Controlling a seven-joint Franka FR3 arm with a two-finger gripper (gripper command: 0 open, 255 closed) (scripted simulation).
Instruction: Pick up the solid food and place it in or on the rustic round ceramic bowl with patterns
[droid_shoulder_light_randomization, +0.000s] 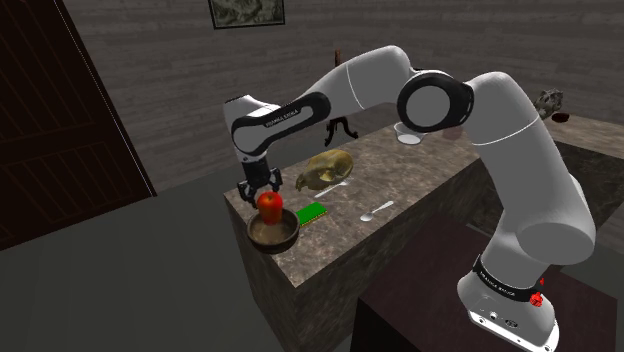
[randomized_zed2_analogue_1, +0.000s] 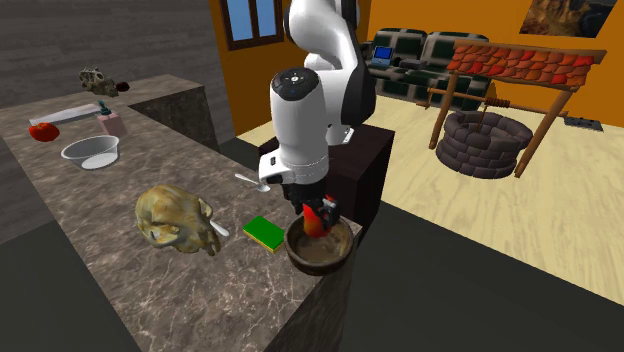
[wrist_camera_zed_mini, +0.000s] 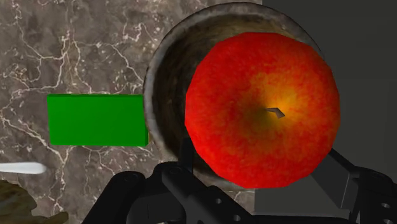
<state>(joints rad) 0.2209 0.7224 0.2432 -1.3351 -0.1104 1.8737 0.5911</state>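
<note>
A red apple (droid_shoulder_light_randomization: 270, 203) (randomized_zed2_analogue_1: 316, 222) (wrist_camera_zed_mini: 261, 108) hangs just above a brown round bowl (droid_shoulder_light_randomization: 289, 239) (randomized_zed2_analogue_1: 322, 263) (wrist_camera_zed_mini: 154, 95) that stands at the end of the marble counter (droid_shoulder_light_randomization: 400, 180). My black gripper (droid_shoulder_light_randomization: 263, 187) (randomized_zed2_analogue_1: 319, 208) (wrist_camera_zed_mini: 264, 175) points straight down and is shut on the apple, one finger on each side of it. In the wrist view the apple sits over the side of the bowl nearest the counter's end and hides much of the inside.
A green block (droid_shoulder_light_randomization: 312, 211) (randomized_zed2_analogue_1: 264, 232) (wrist_camera_zed_mini: 95, 119) lies right beside the bowl. Further along the counter are a tan skull (droid_shoulder_light_randomization: 328, 168) (randomized_zed2_analogue_1: 175, 217), a spoon (droid_shoulder_light_randomization: 376, 211) (randomized_zed2_analogue_1: 252, 182) and a white bowl (droid_shoulder_light_randomization: 408, 137) (randomized_zed2_analogue_1: 90, 152). The counter drops off just past the brown bowl.
</note>
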